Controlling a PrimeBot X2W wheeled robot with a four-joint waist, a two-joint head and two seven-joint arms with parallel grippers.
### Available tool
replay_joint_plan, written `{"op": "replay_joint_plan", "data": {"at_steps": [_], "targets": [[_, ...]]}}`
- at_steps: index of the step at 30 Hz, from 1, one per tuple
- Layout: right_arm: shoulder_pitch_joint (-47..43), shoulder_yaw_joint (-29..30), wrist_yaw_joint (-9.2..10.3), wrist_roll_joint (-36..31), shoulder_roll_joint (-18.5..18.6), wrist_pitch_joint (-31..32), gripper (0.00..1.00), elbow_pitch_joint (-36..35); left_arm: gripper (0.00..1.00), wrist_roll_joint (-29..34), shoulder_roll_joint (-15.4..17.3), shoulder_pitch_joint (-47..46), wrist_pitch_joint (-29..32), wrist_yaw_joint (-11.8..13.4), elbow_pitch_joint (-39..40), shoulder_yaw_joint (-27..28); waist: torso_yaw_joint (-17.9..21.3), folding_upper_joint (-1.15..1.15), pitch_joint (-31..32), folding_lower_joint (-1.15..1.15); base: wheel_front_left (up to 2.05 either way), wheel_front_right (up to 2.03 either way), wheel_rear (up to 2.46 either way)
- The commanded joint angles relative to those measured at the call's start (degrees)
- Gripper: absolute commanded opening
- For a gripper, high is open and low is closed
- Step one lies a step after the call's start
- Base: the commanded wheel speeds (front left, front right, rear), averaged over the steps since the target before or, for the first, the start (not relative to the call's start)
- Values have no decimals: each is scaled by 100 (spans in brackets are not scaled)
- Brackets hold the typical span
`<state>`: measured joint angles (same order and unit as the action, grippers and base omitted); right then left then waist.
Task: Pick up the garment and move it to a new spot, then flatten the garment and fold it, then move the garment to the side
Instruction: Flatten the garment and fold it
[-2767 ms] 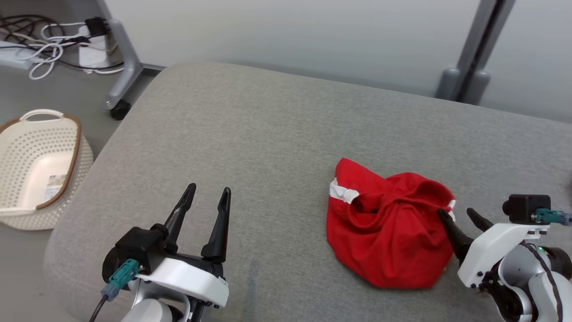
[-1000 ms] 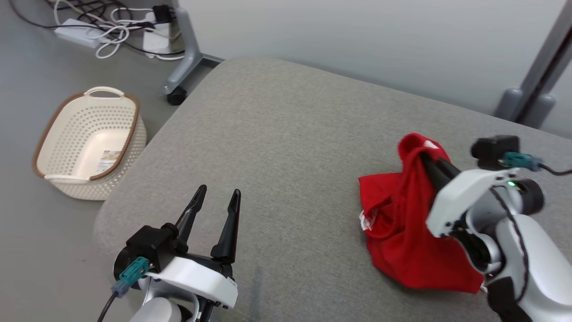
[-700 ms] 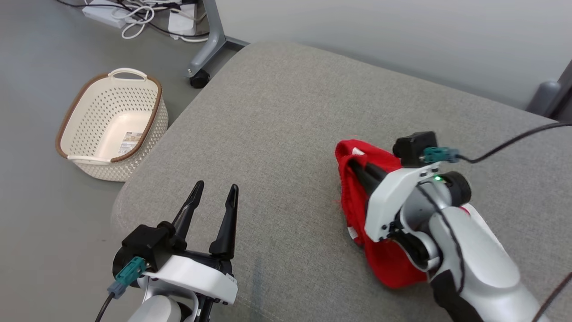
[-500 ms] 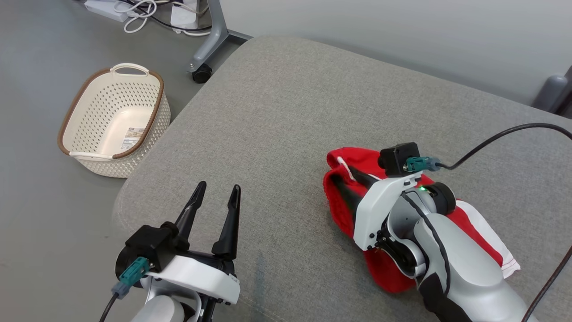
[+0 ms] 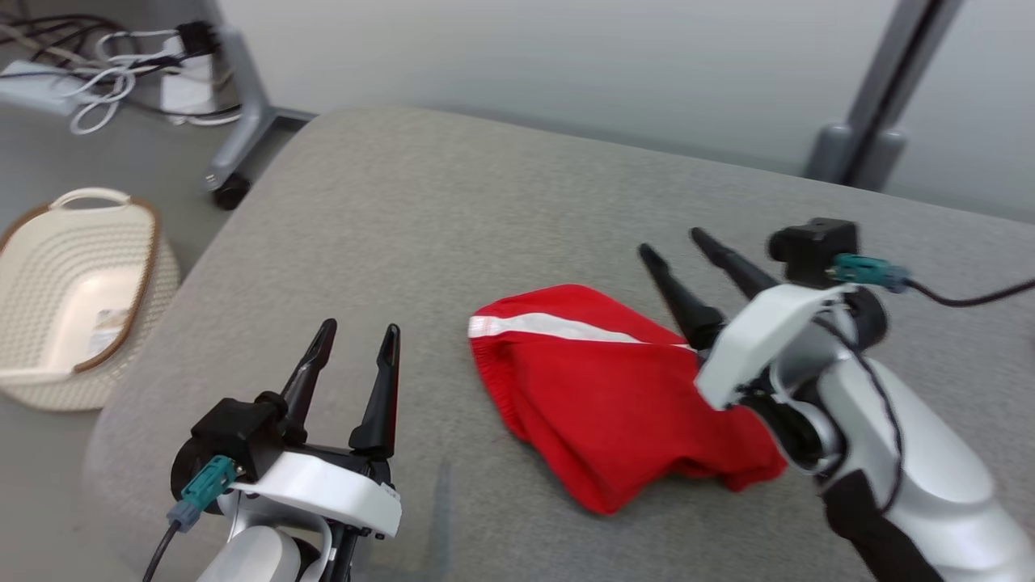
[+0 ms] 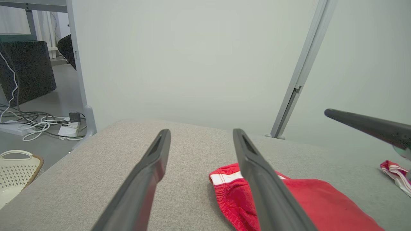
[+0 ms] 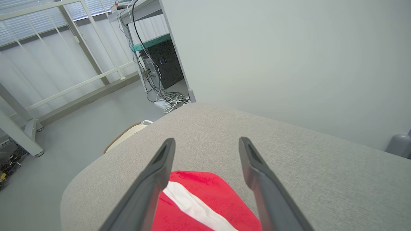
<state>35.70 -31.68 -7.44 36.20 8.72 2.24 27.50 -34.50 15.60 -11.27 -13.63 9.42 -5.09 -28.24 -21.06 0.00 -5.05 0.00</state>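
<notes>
Both the left fingers and right fingers gape wide, empty; the garment lies ungripped.

Light even, diffuse, fairly bright; no glare.

Head view smeared by motion: basket, cables and right gripper all soft-edged. The red garment throws only a thin, soft shadow on the grey cushion.

Both wrist views are crisp.

Right wrist view: daylight through blinds at upper left, the brightest patch.

Left wrist view: wide-angle lean, with the post tilting outward towards the top.
</notes>
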Motion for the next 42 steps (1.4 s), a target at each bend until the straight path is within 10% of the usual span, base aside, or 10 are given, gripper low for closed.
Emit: {"op": "replay_joint_plan", "data": {"at_steps": [1,11,33,35,36,42], "targets": [[-178,156,-12,-1,174,-49,100,-99,100,-15,42,-25,3,37,34,27,411,0,109,0,0,0,0],[-1568,1665,-12,-125,749,402,100,-1130,100,-32,105,39,43,84,155,22,905,0,130,0,0,0,0],[-1958,2581,-12,-590,-143,2663,100,312,100,-84,-9,-112,5,-7,4,-53,95,0,-157,0,0,0,0],[-1960,2643,-12,-665,-178,2613,44,297,100,-93,-16,-105,-3,-8,-13,-51,81,0,-146,0,0,0,0],[-1949,2678,-12,-736,-197,2514,0,244,100,-101,-11,-87,-9,-2,-25,-43,89,0,-127,0,0,0,0],[-1771,2829,-13,-914,-59,2004,0,-52,100,-114,28,-37,-9,53,-17,-26,231,0,-30,0,0,0,0]]}}
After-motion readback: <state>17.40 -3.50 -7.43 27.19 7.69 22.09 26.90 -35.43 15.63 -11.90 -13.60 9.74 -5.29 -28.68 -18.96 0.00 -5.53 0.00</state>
